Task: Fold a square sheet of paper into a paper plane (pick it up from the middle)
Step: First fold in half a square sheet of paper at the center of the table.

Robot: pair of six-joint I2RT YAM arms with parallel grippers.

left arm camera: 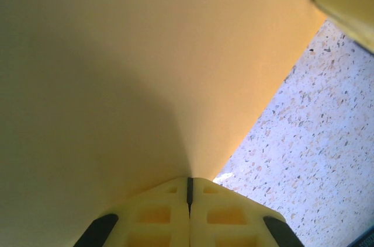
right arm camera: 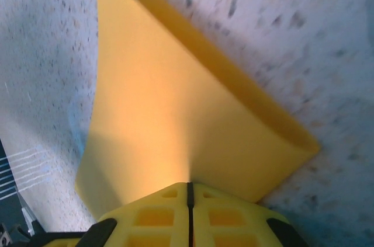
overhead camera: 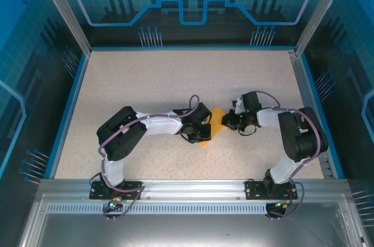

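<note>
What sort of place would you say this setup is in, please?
Probably an enclosed robot work cell, in a lab or demo booth: a speckled table walled by blue-printed clear panels, and a left arm and right arm bolted to a metal rail, both holding orange paper.

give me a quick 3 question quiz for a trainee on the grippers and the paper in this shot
1. True or false: the left gripper is shut on the orange-yellow paper.
2. Pick one. In the top view the paper lies: A between the two grippers; B far behind both; C left of both.
3. Short answer: what is the right gripper pinching?

Key: 1 true. 2 A. 3 the paper, along one edge.
</note>
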